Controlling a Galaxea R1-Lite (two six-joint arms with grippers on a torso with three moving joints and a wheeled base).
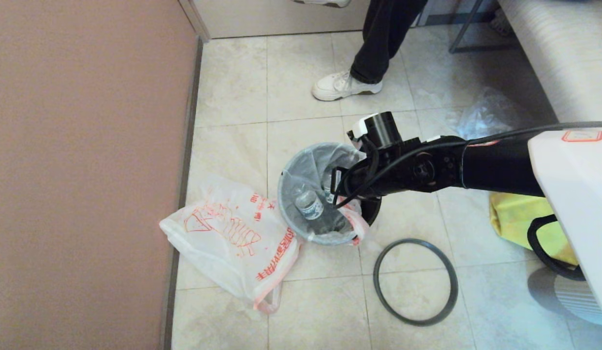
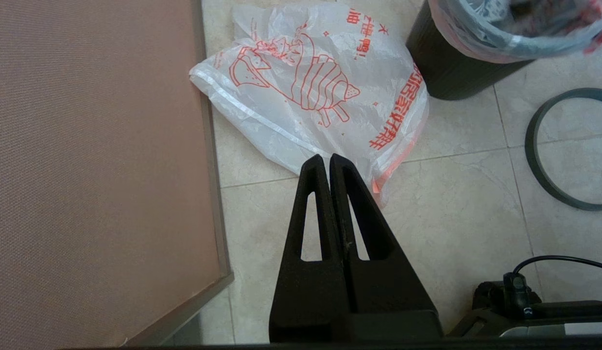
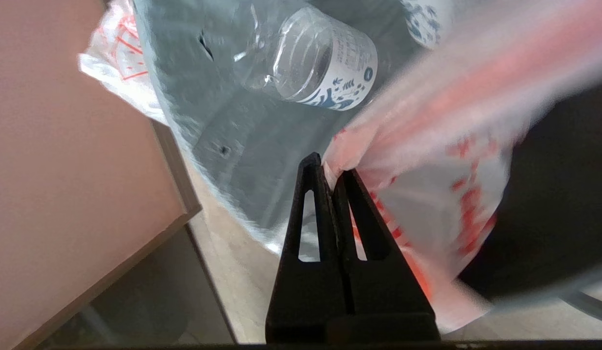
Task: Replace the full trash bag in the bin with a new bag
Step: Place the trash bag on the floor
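You have the black right gripper [image 3: 332, 170] pinched on the full trash bag [image 3: 427, 160], translucent white plastic with red print and a pink-orange edge, and just beyond its tips lies a clear water bottle [image 3: 313, 61] with a white label patterned in dark blue. Around that bag the bin [image 2: 444, 63] shows dark grey outside. Ahead of your black left gripper [image 2: 326, 160] the new bag [image 2: 310, 92] is white with a red line drawing, red Chinese characters and pink-orange handles, while the ring rim [image 1: 415, 281] is dark grey on pale beige floor tiles [image 1: 232, 82].
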